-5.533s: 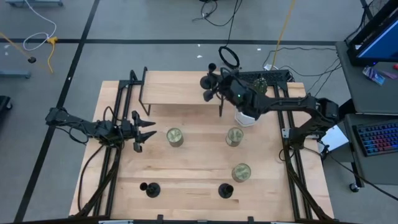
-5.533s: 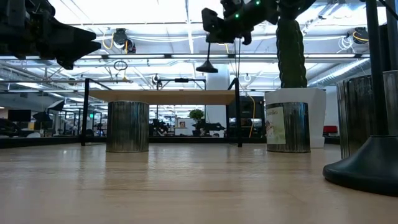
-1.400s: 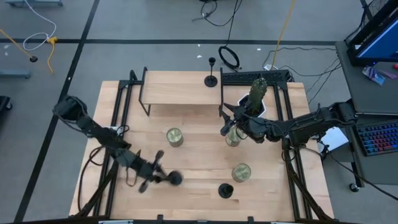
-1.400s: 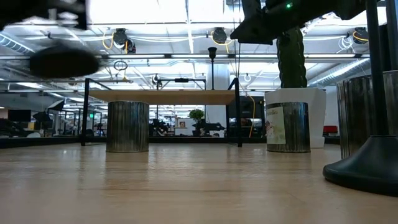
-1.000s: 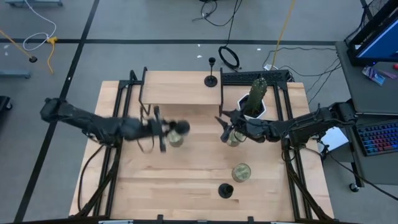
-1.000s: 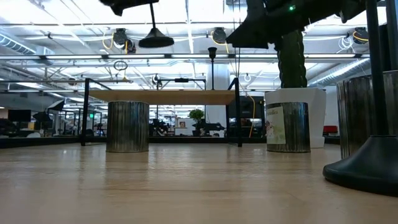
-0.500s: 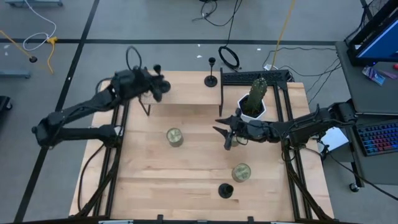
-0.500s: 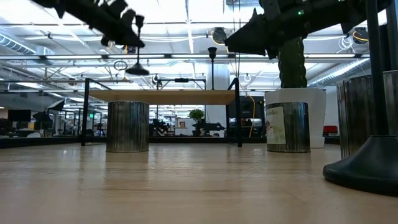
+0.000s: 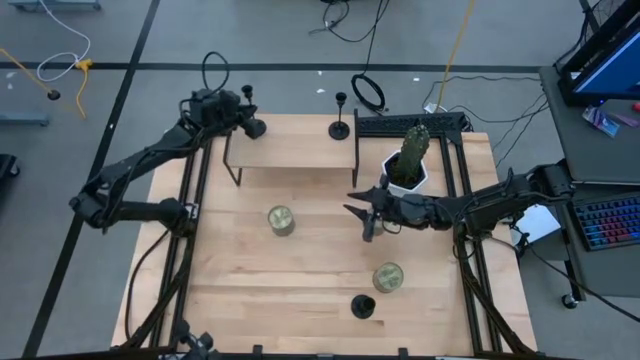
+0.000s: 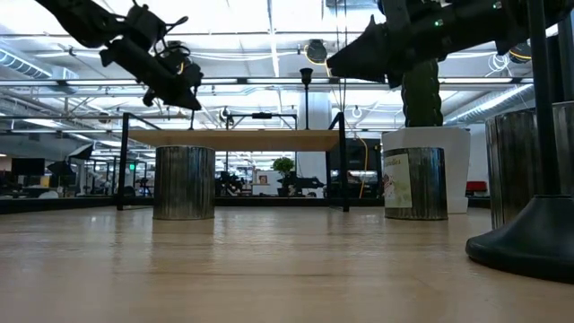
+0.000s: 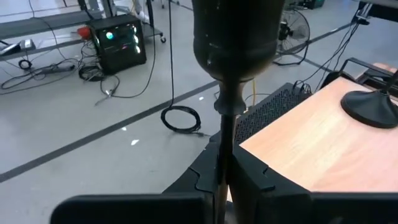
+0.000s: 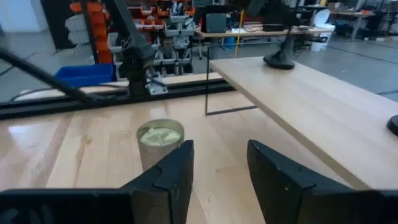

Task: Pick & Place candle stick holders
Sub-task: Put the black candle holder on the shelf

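Since half a second ago the left gripper (image 9: 238, 118) has carried its candle stick holder (image 11: 234, 68) a little farther back, to the far left corner of the raised shelf (image 9: 290, 143), above the shelf top. Its fingers (image 11: 249, 180) pinch the thin stem low down, one on each side, with the cup top standing up beyond them in the left wrist view; the base is hidden. A second holder (image 9: 340, 129) stands upright on the shelf's far right corner, and a third holder (image 9: 362, 306) stands on the surface near its front edge. The right gripper (image 9: 362, 214) hovers mid-surface beside the cactus pot (image 9: 404, 178), fingers (image 12: 166, 174) spread and empty, facing a greenish-gold jar (image 12: 160, 143).
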`<state>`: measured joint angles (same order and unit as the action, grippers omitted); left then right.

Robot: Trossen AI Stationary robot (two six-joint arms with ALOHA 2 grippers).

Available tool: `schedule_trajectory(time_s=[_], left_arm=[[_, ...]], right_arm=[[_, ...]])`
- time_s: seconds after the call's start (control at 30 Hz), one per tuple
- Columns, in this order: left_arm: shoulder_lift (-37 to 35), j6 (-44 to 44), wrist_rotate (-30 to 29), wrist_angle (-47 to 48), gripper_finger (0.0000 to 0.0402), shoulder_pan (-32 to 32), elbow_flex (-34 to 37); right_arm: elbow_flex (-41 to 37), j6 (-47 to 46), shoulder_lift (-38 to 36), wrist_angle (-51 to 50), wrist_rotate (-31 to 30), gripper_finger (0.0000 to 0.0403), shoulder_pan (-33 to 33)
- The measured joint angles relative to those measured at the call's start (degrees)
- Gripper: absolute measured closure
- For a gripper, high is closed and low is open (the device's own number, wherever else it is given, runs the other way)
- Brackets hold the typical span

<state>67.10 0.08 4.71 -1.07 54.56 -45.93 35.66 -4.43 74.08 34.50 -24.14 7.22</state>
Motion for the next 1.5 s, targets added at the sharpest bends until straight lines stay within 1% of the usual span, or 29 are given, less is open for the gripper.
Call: schedule_trajectory(time_s=[0.07, 0.17, 0.3, 0.37, 0.63, 0.8, 0.83, 1.0, 1.1, 1.2, 1.37, 1.43, 1.5], left_arm=[[0.3, 0.0, 0.2, -0.2, 0.0384, 0.3, 0.0], [0.3, -0.6, 0.2, -0.1, 0.0383, 0.4, 0.0], [0.5, -0.6, 0.0, 1.4, 0.0353, 0.4, 0.0], [0.5, -0.5, 0.0, 2.3, 0.0336, 0.1, 0.1], [0.4, 0.9, -0.3, 4.5, 0.0294, 0.0, 0.1], [0.4, 1.5, -0.3, 6.1, 0.0264, 0.0, 0.1], [0.4, 1.7, -0.3, 6.3, 0.0258, 0.0, 0.1], [-1.0, 3.0, -0.3, 6.1, 0.0228, 0.0, 0.1], [-3.4, 3.0, -0.4, 6.1, 0.0213, -0.4, 0.1], [-6.9, 0.9, -0.3, 6.7, 0.0202, -1.0, 0.1], [-12.7, 1.1, -0.4, 12.7, 0.0198, -2.3, 0.1], [-14.8, 1.1, -0.4, 15.3, 0.0199, -3.1, 0.1], [-16.6, 1.1, -0.4, 18.2, 0.0198, -3.9, 0.1]], right_arm=[[0.0, 2.2, 0.0, -0.8, 3.2, 0.0261, 0.0], [0.0, 6.0, 0.0, -1.5, 11.0, 0.0258, 0.4], [0.0, 7.1, 0.0, -1.5, 19.5, 0.024, 1.7], [0.0, 7.2, 0.0, -1.6, 21.2, 0.0227, 2.7], [0.0, 7.1, 0.0, -8.2, 22.0, 0.0178, 8.0], [0.0, 6.8, 0.0, -9.0, 31.3, 0.017, 11.4], [0.0, 6.8, 0.0, -8.9, 32.1, 0.0171, 12.1], [0.0, 6.9, 0.0, -10.9, 31.8, 0.0175, 14.5], [0.0, 7.1, 0.0, -10.5, 31.8, 0.0175, 15.5], [0.0, 7.3, 0.0, -9.9, 31.8, 0.0176, 16.3], [-1.1, 6.7, 0.0, -10.4, 31.7, 0.0176, 18.1], [-3.4, 6.6, 0.0, -8.7, 31.8, 0.0176, 18.8], [-6.4, 5.7, 0.0, -4.6, 31.8, 0.0176, 19.6]])
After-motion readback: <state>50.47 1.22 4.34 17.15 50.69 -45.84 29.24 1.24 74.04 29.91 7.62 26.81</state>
